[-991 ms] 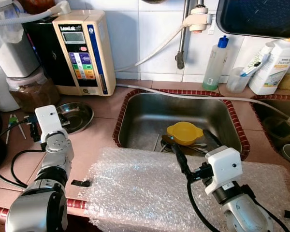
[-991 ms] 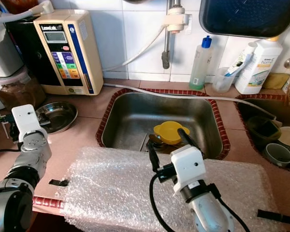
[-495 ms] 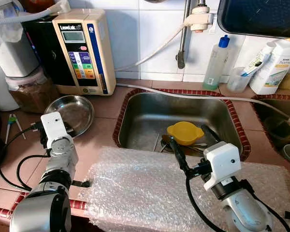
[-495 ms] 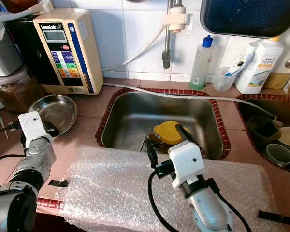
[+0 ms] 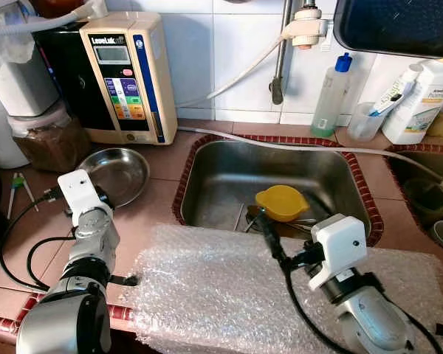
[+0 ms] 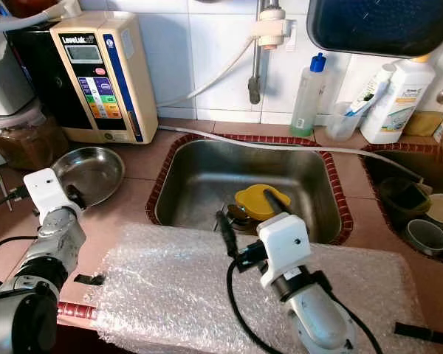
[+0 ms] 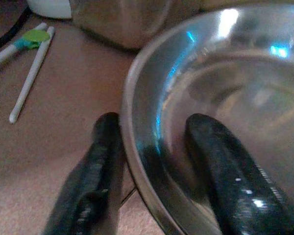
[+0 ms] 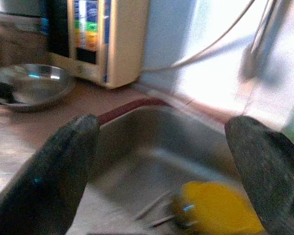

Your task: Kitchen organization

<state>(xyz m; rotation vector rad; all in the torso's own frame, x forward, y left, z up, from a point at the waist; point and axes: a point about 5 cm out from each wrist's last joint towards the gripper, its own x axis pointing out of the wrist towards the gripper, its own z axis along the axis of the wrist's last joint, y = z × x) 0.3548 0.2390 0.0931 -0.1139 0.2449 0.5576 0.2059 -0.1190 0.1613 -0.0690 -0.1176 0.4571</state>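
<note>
Right in the middle of the head views sits a shiny steel sink [image 5: 229,177] sunk into a reddish-brown tiled counter [image 5: 159,203]. Low in the frame, a big bumpy sheet of clear bubble wrap [image 5: 214,287] lies over the counter's front edge. At the upper left stands a tall cream box with colored buttons [image 5: 129,77]. Just below it rests a round, shiny metal bowl [image 5: 122,173].

The left gripper [image 7: 154,161] has the bowl's near rim between its two black fingers. The left wrist view shows this close up: one finger [image 7: 100,166] is outside the rim and the other is inside the bowl, not yet closed on it. That view also shows thin white sticks with a green tip [image 7: 27,44] lying flat on the counter.

The right gripper [image 6: 244,214] hangs over the front of the sink with its fingers spread wide and nothing between them. A smooth yellow plastic cup [image 6: 260,200] lies at the sink bottom, among some metal cutlery [image 5: 306,221]. The right wrist view is blurry.

A clear bottle with a blue cap [image 5: 330,96] stands at the upper right.
</note>
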